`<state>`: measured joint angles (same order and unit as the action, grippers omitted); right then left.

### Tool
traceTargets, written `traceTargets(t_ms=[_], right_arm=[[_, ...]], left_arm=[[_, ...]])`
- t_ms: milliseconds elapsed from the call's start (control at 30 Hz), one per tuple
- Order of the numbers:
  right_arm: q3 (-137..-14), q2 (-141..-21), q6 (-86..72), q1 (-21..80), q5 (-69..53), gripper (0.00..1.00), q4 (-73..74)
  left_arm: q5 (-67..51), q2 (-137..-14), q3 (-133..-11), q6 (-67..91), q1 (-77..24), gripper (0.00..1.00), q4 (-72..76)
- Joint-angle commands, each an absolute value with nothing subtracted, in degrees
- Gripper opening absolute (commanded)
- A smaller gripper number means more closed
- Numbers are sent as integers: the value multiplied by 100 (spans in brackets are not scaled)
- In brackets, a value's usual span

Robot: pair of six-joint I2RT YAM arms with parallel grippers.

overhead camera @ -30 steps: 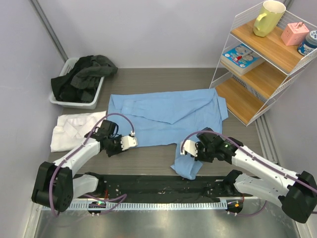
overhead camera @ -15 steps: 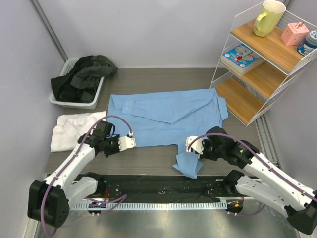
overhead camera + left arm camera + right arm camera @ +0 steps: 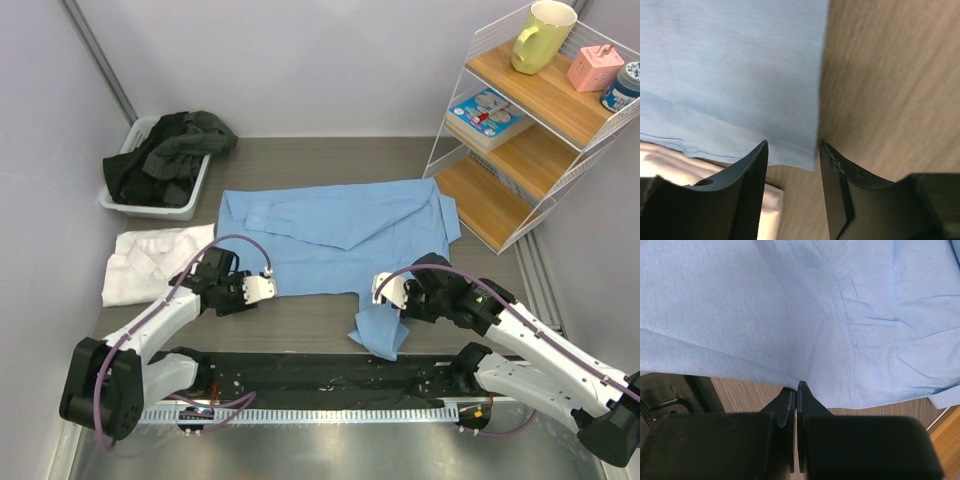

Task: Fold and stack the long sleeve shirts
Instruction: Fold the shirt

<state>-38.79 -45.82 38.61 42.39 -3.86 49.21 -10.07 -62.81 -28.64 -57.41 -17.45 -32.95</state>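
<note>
The light blue shirt (image 3: 340,235) is soft, limp — take it at edges (it sags). The right gripper (image 3: 796,386) pinches it; the left gripper (image 3: 792,150) stands spread at its corner.

My left tool (image 3: 793,150) has matt black plastic fingers (image 3: 745,195); the light blue shirt (image 3: 735,65) is smooth fine-woven cloth, the desk (image 3: 890,75) matt wood-grain.

Left gripper (image 3: 793,146) apart again at blue shirt (image 3: 730,65)

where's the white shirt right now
In the top view, the white shirt lies far left, just nearer than the grey bin and left of the light blue shirt.
</note>
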Motion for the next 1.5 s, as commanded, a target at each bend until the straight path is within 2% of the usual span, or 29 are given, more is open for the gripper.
traceTargets(t_ms=[0,100,133,200,233,467,667,833,1033,1133,1467], right_arm=[[-3981,-4597,3788,4263,-220,1,4711],[-3999,-4570,3779,4271,-202,1,4729],[-4008,-4562,3771,4271,-202,1,4737],[-4052,-4544,3753,4271,-211,1,4772],[-4087,-4553,3753,4271,-246,1,4816],[-4411,-4254,3753,4263,-544,1,5456],[-5070,-4280,3980,4271,-379,1,5652],[-5510,-4999,4411,3948,-96,1,5116],[-6581,-6072,5281,2403,-1141,1,4905],[-7003,-6731,5572,2023,-1458,1,4712],[-8164,-8753,5985,1512,-1731,1,3999]], left_arm=[[-519,-6416,-2418,-6038,-1793,46,-2252],[-448,-6451,-2338,-6143,-1793,35,-2145],[-509,-6434,-2338,-6152,-1793,22,-2162],[-641,-6364,-2364,-6196,-1793,10,-2302],[-763,-6250,-2443,-6214,-1802,1,-2590],[-1950,-5372,-3049,-6854,-1802,0,-5100],[-2066,-5001,-3576,-6549,-1784,0,-5766],[-2301,-5896,-4226,-5960,-1487,0,-5458],[-2461,-7074,-5176,-5819,-1081,0,-5239],[-2461,-7557,-5457,-5783,-1063,0,-5002],[-2004,-8989,-6572,-5809,-923,0,-4781]])
